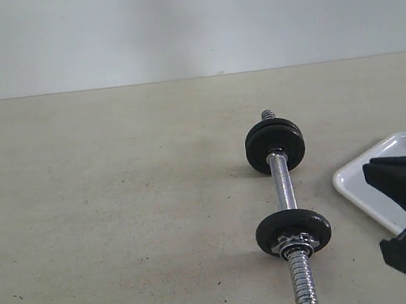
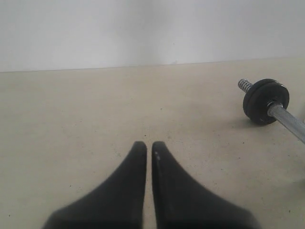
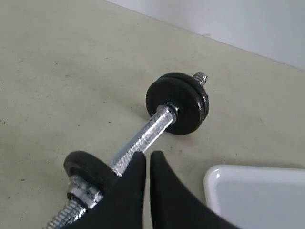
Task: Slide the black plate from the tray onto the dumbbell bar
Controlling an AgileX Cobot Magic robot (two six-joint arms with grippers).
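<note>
Plates (image 1: 292, 228) (image 1: 275, 144): three on the one dumbbell bar (image 1: 284, 187), one tray (image 1: 351, 180); left pincer (image 2: 148, 144), right pincer (image 3: 147, 155) clenched empty.

I see a plain white wall (image 1: 175, 24) behind my beige, lightly speckled tabletop (image 1: 107, 205), under soft, even light.

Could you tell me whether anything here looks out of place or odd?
Only the load on the dumbbell bar: its far end carries what looks like two black discs, its near end a single disc with a star nut against it, so it looks lopsided. Nothing looks spilled or damaged, and the visible part of the tray shows no disc.
</note>
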